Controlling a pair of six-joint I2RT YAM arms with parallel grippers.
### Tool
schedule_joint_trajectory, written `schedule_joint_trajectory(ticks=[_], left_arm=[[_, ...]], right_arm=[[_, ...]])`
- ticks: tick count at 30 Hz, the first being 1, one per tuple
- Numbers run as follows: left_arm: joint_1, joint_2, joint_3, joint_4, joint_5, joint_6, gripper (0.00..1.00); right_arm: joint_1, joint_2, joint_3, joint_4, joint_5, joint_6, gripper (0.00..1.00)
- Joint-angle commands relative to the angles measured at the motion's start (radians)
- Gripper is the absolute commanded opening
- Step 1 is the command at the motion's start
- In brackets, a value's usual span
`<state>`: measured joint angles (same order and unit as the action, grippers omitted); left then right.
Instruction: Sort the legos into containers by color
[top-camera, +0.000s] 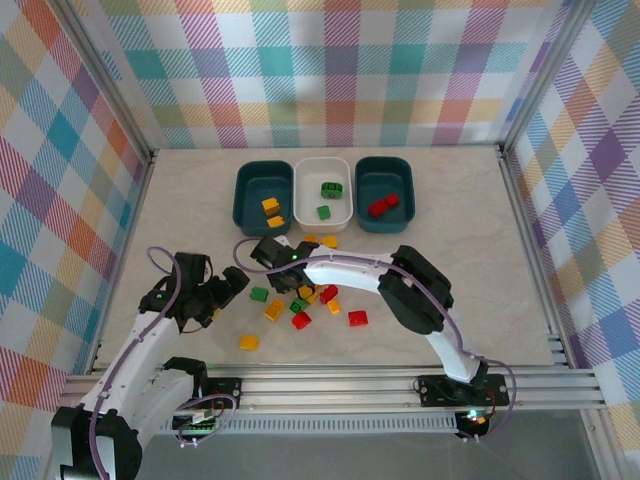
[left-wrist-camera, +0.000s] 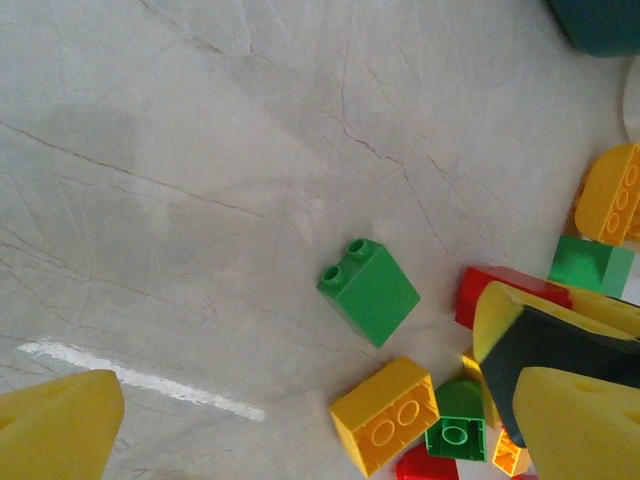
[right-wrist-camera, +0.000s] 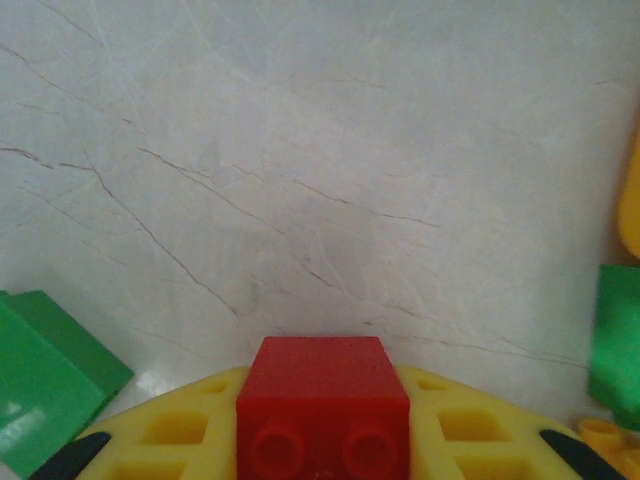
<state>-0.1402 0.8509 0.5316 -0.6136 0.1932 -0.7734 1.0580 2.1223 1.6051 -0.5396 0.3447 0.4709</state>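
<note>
Right gripper was clamped on a red brick, mid-frame in the top view, at the upper-left edge of the loose bricks on the surface. Left gripper hung wide open, left of that pile. Three tubs stood in a row at upper centre, holding yellow, green and red.

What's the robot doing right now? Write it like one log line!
right gripper: shut on red lego | left gripper: open, empty | right teal tub: red legos inside
</note>
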Motion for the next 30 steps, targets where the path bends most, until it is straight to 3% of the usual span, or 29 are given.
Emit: schedule_joint_trajectory(ticks=[1,4,8,12,14,19,23,26,30], left_arm=[[0.000,0.012,0.011,0.045,0.039,-0.004,0.99],[-0.070,0.041,0.031,0.078,0.025,-0.006,0.97],[-0.244,0.153,0.106,0.090,-0.062,0.004,0.96],[-0.397,0.310,0.211,0.065,-0.161,0.023,0.93],[-0.419,0.354,0.236,0.070,-0.182,0.002,0.93],[-0.420,0.386,0.252,0.020,-0.254,-0.154,0.94],[-0.420,0.325,0.203,0.039,-0.235,-0.331,0.96],[-0.420,0.248,0.172,0.077,-0.226,-0.451,0.98],[-0.420,0.207,0.197,-0.003,-0.294,-0.573,0.99]], right_arm=[[-0.066,-0.160,-0.032,0.058,0.034,-0.048,0.24],[-0.190,-0.235,-0.076,0.077,0.060,-0.089,0.24],[-0.436,-0.279,-0.133,0.106,-0.027,-0.082,0.25],[-0.632,-0.224,-0.098,0.095,-0.146,-0.087,0.26],[-0.688,-0.167,-0.051,0.077,-0.192,-0.096,0.26],[-0.753,-0.055,0.048,0.044,-0.239,-0.113,0.29],[-0.768,-0.026,0.089,0.044,-0.232,-0.120,0.50],[-0.767,-0.060,0.085,0.048,-0.227,-0.124,0.56],[-0.761,-0.225,-0.054,0.124,-0.195,-0.097,0.61]])
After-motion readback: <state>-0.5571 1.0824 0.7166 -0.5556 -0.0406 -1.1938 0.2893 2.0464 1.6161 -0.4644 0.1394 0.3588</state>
